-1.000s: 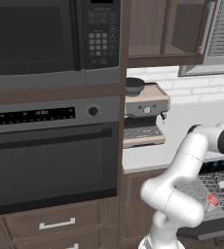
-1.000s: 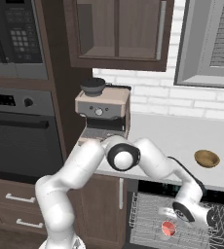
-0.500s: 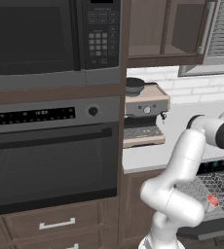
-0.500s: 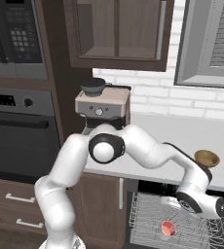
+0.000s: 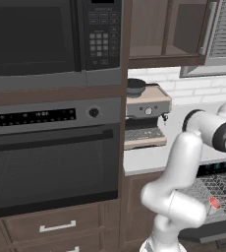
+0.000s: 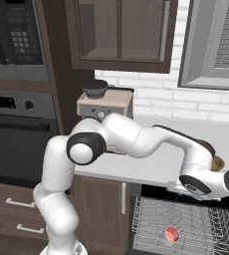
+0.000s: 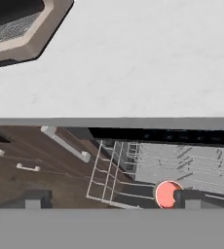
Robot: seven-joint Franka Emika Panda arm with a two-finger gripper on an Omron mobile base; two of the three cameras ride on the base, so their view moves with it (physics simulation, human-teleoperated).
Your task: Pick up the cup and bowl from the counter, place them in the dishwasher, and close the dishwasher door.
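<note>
Nearest, the cup point(image 6: 171, 233) sits upright in the pulled-out rack point(image 6: 151, 221) of the dishwasher point(image 6: 186, 224), so that half of the job looks done. From the hand view the cup point(image 7: 166, 193) lies low, just beside one dark fingertip, with the rack wires point(image 7: 111, 170) running away beneath the bench point(image 7: 133, 58) edge. The jaws stand wide apart and hold nothing; the two fingertips sit far out toward either side of that view.

Above the rack, the hand hangs at the bench's front edge, over the open dishwasher. The bowl point(image 6: 217, 162) rests on the bench just behind the wrist, toward the wall and slightly to the arm's right. That is the relation the next move likely turns on: the jaws look down and forward at the rack, so the hand must lift and reach back over the bench edge to get above the bowl. The bowl is round, so no axis favours one approach.

Most of the bowl is hidden behind the wrist; only a tan rim sliver shows. The dishwasher door point(image 5: 213, 230) shows as a dark slab, cut off at the frame edge.
</note>
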